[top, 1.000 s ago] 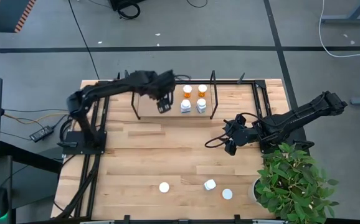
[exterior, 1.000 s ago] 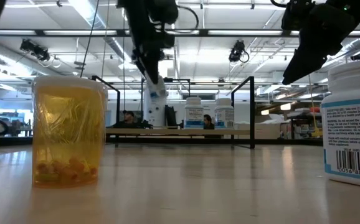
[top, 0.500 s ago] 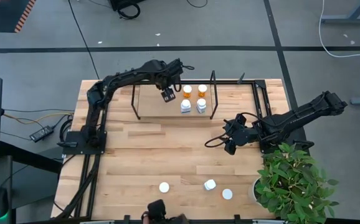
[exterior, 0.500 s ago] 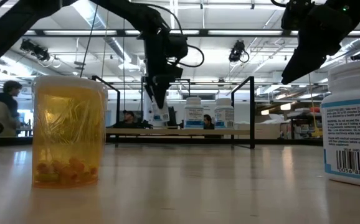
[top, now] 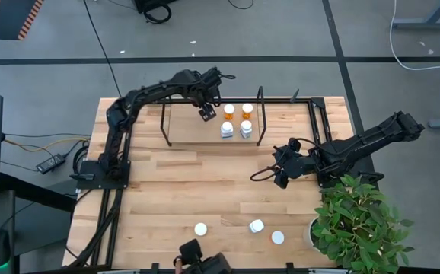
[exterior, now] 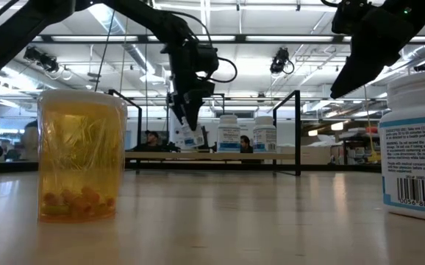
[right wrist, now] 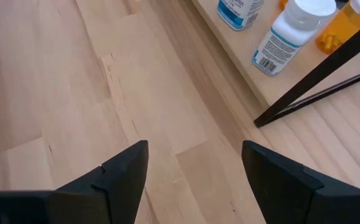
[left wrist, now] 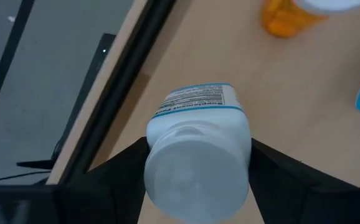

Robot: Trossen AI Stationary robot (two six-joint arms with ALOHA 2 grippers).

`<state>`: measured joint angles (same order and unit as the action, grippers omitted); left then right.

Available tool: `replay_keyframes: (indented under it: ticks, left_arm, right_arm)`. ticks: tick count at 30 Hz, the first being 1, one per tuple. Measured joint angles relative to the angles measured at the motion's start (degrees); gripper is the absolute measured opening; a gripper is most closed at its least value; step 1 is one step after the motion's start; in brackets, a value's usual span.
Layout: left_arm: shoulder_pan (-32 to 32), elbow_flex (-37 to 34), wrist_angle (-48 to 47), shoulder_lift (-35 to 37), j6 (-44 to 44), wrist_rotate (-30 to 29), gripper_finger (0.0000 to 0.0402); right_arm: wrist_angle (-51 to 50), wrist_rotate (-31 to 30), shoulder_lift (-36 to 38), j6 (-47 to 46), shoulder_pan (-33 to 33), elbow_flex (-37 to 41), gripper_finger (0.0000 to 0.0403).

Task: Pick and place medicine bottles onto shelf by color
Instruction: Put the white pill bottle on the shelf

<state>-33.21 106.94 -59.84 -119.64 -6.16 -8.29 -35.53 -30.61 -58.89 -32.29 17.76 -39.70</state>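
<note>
Held bottle: white cylindrical medicine bottle with a white round cap and blue-edged label (left wrist: 198,155), clamped between the left gripper's two dark fingers, cap toward the wrist camera.
Left gripper: (top: 208,113) closed on that bottle, hanging above the shelf's far part, just left of the bottles standing there.
Shelf: light wooden rectangular board with a black wire upright at each short end (top: 186,125), at the table's far edge.
On the shelf: two orange bottles with white caps (top: 228,110) in the far row, two white bottles (top: 226,129) in the near row, grouped by the right-hand upright.
Right gripper: (top: 281,171) fingers spread wide with nothing between them, poised over bare tabletop to the right of the shelf.
Table front: three more white-capped bottles (top: 200,228) spread along the near edge of the slatted wooden tabletop (top: 174,190).
Low camera: an orange translucent bottle (exterior: 80,154) looms close on the left.
Corner: green leafy plant (top: 361,221) beside the right arm.
</note>
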Motion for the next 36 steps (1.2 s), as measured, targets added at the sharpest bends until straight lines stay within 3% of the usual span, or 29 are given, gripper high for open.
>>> replay_keyframes:
  ticks: [36]
  left_arm:
    - [1.25, 0.02, 0.28, -2.48, 0.53, -0.31, 0.0245]
  right_arm:
    - [0.14, 0.02, -0.01, 0.44, 0.00, 0.00, 0.0267]
